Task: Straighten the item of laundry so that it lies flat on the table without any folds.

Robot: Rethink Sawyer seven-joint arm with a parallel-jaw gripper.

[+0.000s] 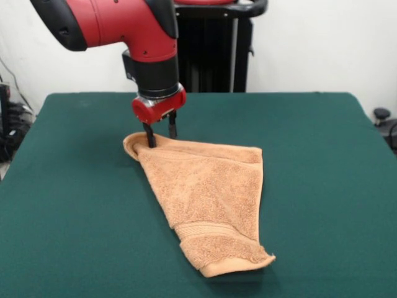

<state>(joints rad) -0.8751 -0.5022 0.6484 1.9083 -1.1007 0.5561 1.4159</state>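
Note:
The orange-tan towel [208, 198] lies on the green table [329, 186] near its middle, in a rough triangle. Its woven band [211, 231] is near the hemmed end closest to the camera. The far left corner [133, 146] is rolled over on itself and puffed up, and the right side looks doubled over. My gripper [161, 133] hangs straight down at that far left corner. Its two dark fingers are apart with green table showing between them. The left finger [149, 136] touches the towel's rolled edge. The right finger [172, 126] stands just behind the far hem.
The black pedestal [214, 56] stands behind the table's far edge. The red arm [118, 22] comes in from the upper left. Dark cables and gear [9, 124] sit off the table's left side, and a small dark object [381, 115] sits off its right.

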